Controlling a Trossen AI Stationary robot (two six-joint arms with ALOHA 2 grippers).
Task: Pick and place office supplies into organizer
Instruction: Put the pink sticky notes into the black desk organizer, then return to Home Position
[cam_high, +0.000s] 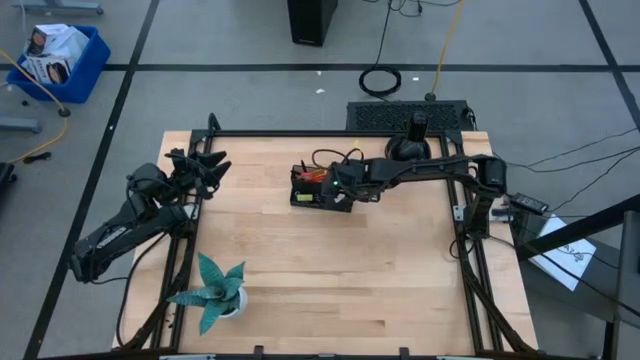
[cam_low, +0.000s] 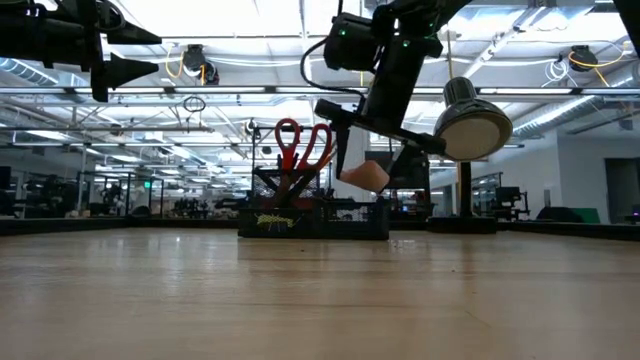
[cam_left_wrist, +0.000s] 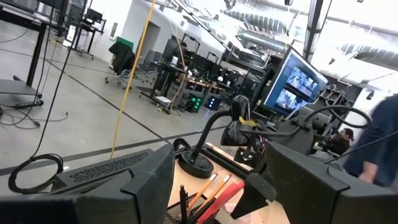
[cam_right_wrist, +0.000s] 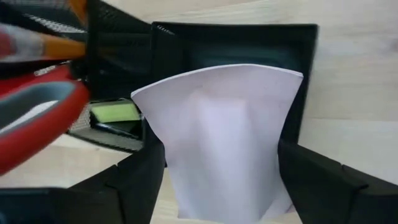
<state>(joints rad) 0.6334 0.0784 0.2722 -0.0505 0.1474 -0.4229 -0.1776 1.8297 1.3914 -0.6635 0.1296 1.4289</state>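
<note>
The organizer (cam_high: 310, 192), a black mesh desk tray, stands at the table's far middle. Red-handled scissors (cam_low: 300, 145) and orange pencils (cam_right_wrist: 68, 43) stand upright in its taller section. A yellow-green piece (cam_right_wrist: 115, 113) lies in a low compartment. My right gripper (cam_right_wrist: 217, 180) hangs over the organizer's open compartment (cam_right_wrist: 249, 37), shut on a pale pink sticky-note pad (cam_right_wrist: 217, 124). My left gripper (cam_high: 205, 165) waits open, raised over the table's far left corner. My right gripper pinches the sticky-note pad by its two opposite side edges (cam_right_wrist: 171, 168) between its two fingers. The fingers slant down from the table's right side. The pad (cam_low: 362, 175) hangs below the fingers, clear of the organizer, its free end fanning wider over the open compartment.
A teal spiky plant (cam_high: 215, 290) in a white pot stands near the front left. A black desk lamp (cam_high: 410, 140) with a round head (cam_low: 470, 125) stands at the far edge behind my right arm. Bare wood spreads across the table's middle and front.
</note>
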